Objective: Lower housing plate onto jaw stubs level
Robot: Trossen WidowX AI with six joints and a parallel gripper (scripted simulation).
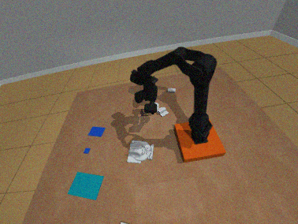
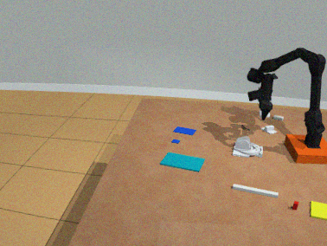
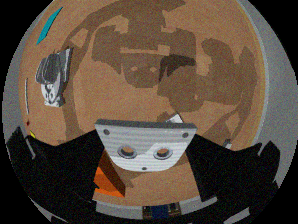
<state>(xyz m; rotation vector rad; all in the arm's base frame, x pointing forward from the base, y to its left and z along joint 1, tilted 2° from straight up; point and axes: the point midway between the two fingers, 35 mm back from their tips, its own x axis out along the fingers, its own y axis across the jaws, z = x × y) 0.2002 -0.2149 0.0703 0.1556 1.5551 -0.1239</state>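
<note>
My gripper [image 1: 150, 107] [image 2: 265, 113] is shut on the white housing plate [image 3: 145, 136], held between the two fingers. The wrist view shows its two large ringed holes and several small ones. The plate is up in the air, mostly hidden in the top and exterior views. A grey-white assembly [image 1: 140, 151] [image 2: 247, 148] [image 3: 51, 82] with a rounded raised part stands on the mat, away from the plate, at the left in the wrist view. Its separate jaws, pins and stubs are too small to tell apart.
A small white piece [image 1: 162, 111] [image 2: 269, 129] [image 3: 175, 119] lies near the gripper, another white piece [image 1: 171, 90] [image 2: 278, 118] behind it. Blue squares [image 1: 97, 132] [image 2: 184, 131], a teal square [image 1: 86, 185] [image 2: 182, 162], a white rod [image 2: 255, 190] and a red block [image 2: 295, 205] lie farther off.
</note>
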